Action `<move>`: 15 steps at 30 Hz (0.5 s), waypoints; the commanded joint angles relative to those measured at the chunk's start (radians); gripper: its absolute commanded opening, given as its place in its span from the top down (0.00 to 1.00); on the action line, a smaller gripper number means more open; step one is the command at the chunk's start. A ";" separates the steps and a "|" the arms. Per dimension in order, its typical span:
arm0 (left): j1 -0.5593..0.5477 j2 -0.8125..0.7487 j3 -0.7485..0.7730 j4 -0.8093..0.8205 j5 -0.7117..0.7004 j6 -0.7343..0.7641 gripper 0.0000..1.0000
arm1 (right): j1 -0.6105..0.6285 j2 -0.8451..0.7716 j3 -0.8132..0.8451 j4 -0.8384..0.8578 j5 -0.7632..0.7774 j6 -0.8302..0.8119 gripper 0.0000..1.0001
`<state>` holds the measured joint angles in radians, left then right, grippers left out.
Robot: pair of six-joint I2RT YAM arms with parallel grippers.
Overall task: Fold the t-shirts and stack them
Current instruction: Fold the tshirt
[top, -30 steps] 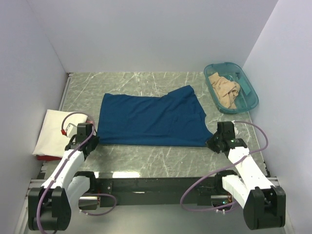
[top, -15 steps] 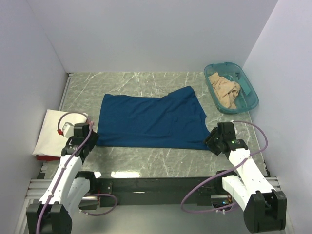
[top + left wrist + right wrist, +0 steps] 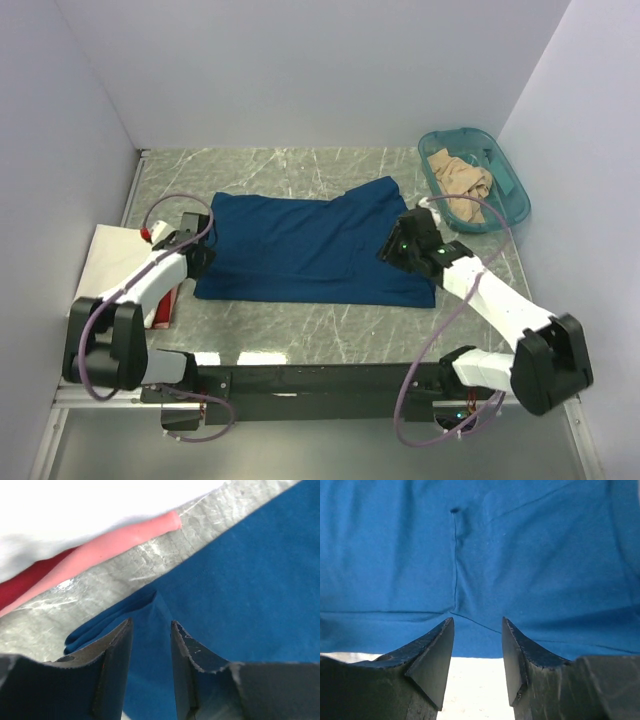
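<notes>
Blue shirt [image 3: 310, 250] limp, light, creases easily: pinch hem/sleeve edges thru both layers; L gripper [image 3: 151, 624] & R gripper [image 3: 478, 620] jaws apart, holding nothing.

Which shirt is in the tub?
The tan-beige shirt, crumpled in the teal tub; the blue one lies spread on the table, the white one at left.

This is looking like a robot laboratory, a closed test cell. Plain white walls [image 3: 300, 70] are closing in a grey marbled table [image 3: 290, 165] on three sides. A left arm [image 3: 143, 283] and a right arm [image 3: 498, 305] are sitting on a black metal rail [image 3: 320, 379] at the near edge, and purple cables [image 3: 430, 345] are looping from them.
</notes>
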<state>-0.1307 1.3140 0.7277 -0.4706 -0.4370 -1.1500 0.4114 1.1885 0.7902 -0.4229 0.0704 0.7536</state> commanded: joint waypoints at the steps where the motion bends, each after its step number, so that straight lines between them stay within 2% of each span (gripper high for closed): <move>1: -0.010 0.059 0.061 0.000 -0.071 -0.048 0.59 | 0.052 0.074 0.061 0.053 0.057 0.000 0.50; 5: -0.012 0.122 0.091 -0.003 -0.082 -0.057 0.60 | 0.092 0.169 0.084 0.073 0.057 -0.003 0.52; 15: -0.015 0.195 0.114 0.021 -0.072 -0.062 0.62 | 0.147 0.283 0.099 0.119 0.066 0.010 0.54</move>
<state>-0.1394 1.4998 0.8085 -0.4667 -0.4870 -1.1942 0.5457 1.4506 0.8398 -0.3466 0.0998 0.7547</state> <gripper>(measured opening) 0.387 0.468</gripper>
